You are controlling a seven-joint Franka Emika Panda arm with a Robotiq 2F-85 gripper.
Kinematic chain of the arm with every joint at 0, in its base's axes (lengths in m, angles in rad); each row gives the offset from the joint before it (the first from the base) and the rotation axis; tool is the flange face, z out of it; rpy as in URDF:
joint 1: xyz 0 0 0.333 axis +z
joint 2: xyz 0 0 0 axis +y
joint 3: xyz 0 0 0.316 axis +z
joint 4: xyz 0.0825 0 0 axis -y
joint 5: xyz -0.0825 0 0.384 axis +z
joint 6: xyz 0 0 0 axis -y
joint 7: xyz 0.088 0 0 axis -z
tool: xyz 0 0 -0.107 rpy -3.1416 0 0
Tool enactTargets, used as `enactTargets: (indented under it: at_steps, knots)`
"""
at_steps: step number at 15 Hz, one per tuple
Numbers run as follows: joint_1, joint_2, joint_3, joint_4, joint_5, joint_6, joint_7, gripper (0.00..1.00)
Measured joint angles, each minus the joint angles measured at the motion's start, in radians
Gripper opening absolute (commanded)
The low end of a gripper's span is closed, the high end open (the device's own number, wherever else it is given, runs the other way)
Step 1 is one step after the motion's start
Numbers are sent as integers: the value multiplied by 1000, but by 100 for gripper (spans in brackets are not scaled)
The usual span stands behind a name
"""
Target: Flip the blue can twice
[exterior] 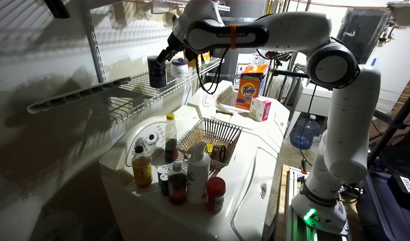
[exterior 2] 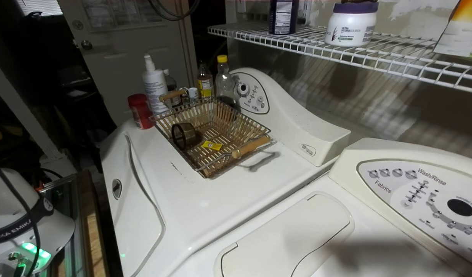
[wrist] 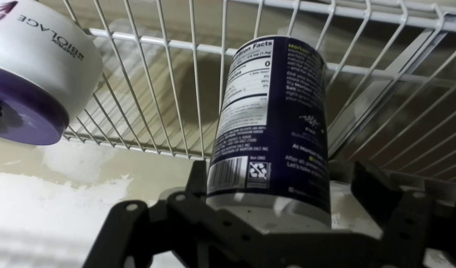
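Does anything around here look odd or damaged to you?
Yes, the blue can seems upside down on the wire shelf: in the wrist view its print runs opposite to that on the white jar, which stands upright, purple lid on top. The wall behind the shelf also looks patchy, its paint uneven.

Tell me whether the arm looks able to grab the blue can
Probably yes: the open gripper faces the blue can, its fingers on either side, with nothing visible in the way.
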Motion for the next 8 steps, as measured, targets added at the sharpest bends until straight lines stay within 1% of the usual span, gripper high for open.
enactTargets:
  at_steps: [8]
  knots:
    - [-12,79,0,75,37,-2,32,100]
